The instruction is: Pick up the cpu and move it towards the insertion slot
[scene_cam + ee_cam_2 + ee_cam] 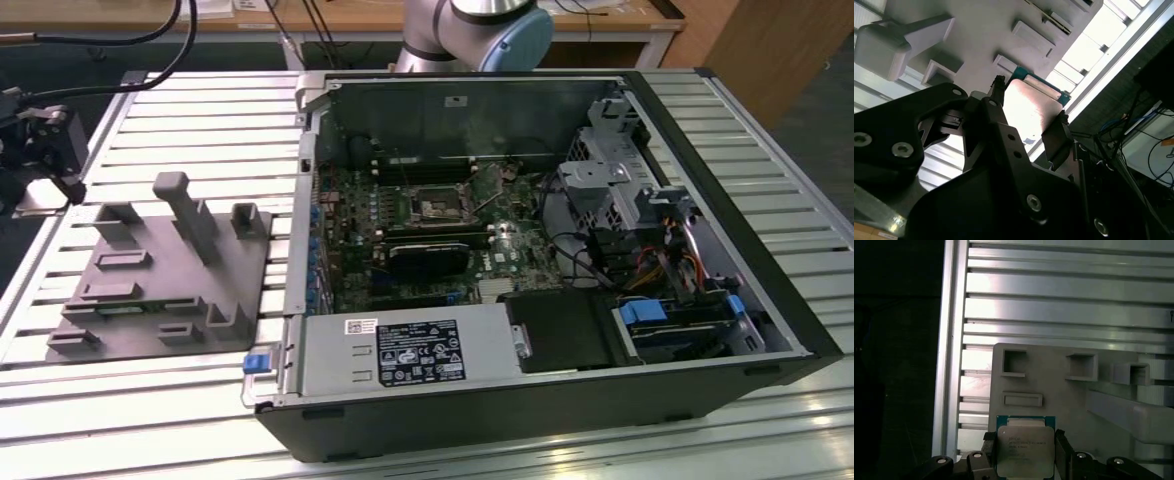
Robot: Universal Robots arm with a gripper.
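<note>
Slot (pixel 438 207) sits on the board inside the case (pixel 454 110) in the exterior view, well apart from the fixture (pixel 160 270); this view gives the route, the wrist views the grip.

First wrist view: gripper (pixel 1024 441) closed on two opposite edges of the cpu (pixel 1025 452), over the fixture.

Second wrist view: fingers (pixel 1054 137) hold only thin edges, so a jolt or clipping the case wall could tilt or drop it.

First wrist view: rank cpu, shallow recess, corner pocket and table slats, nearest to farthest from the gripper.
1. cpu, in the gripper.
2. shallow recess, on the grey fixture.
3. corner pocket, at the fixture's far corner.
4. table slats, beyond the fixture.
</note>
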